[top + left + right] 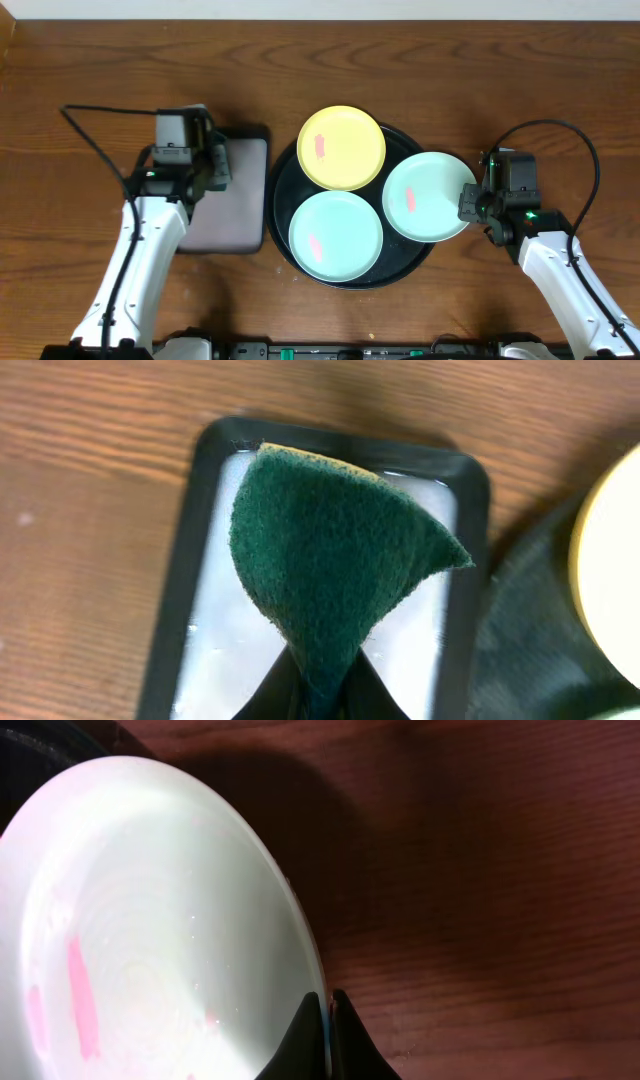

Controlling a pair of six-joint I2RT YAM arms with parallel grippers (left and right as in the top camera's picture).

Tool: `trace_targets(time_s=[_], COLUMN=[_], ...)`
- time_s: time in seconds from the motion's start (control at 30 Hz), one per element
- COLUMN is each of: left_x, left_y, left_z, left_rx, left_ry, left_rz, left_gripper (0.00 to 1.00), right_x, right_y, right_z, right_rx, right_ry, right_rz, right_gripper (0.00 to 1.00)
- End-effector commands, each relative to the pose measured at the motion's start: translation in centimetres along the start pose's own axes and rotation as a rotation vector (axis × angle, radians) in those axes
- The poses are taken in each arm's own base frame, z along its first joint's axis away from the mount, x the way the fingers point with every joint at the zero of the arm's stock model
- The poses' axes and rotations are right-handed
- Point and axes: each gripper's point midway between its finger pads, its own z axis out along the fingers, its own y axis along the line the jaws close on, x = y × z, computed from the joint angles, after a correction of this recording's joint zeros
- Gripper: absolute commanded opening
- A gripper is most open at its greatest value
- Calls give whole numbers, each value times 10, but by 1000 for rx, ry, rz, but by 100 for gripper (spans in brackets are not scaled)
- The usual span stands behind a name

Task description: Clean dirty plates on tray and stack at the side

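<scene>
Clamping a green sponge [330, 560] tight, the left gripper [320, 695] hangs over the small rectangular tray [178, 570], left of the round tray [281, 186]. The yellow plate [342, 148] and front mint plate [335, 238] lie nearer it. The rightmost mint plate [425, 197], round with no long axis, juts past the right rim and reaches leftward from the right gripper [327, 1020], which is closed on its outer edge.

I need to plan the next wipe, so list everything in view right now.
yellow plate: one, pale yellow, pink smear, rear of round tray
front mint plate: one, pale mint, pink smear, tray's front
right mint plate: one, pale mint, pink smears, over tray's right edge
round tray: one, black, table centre
rectangular tray: one, black rim, grey inside, left of round tray
scouring sponge: one, dark green, above rectangular tray
table: one, brown wood
left tool: black, shut on scouring sponge
right tool: black, shut on right mint plate's rim
</scene>
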Motion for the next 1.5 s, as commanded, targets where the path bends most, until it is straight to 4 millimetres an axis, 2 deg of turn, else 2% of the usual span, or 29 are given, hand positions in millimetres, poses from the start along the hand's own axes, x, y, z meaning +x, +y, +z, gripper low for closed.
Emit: trace_targets(time_s=[0.0, 0.17, 0.23, 0.53, 0.73, 0.83, 1.07, 1.27, 1.47], left_x=[-19, -33, -33, -18, -2, -8, -26, -9, -7], left_y=[-18, -36, -41, -61, -102, -114, -160, -201, -243], left_z=[-17, -40, -46, -49, -55, -58, -73, -88, -102], left_rx=[15, 44, 52, 92, 272, 299, 413, 499, 601], left_ry=[-42, -54, -44, 3, 58, 26, -84, -71, -100], left_rz=[89, 125, 137, 128, 146, 124, 117, 126, 100], left_gripper=[7, 7, 7, 7, 7, 7, 7, 8, 8], right_x=[3, 3, 3, 2, 3, 3, 5, 5, 8], right_y=[-3, -3, -3, -1, 1, 1, 1, 2, 7], right_z=[2, 2, 2, 2, 2, 2, 2, 2, 2], right_rx=[16, 15, 15, 3, -11, -11, -10, -14, -44], right_ry=[6, 6, 6, 5, 8, 8, 16, 17, 31], right_rz=[12, 12, 13, 13, 13, 13, 12, 13, 13], right_gripper=[1, 1, 1, 1, 1, 1, 1, 1, 1])
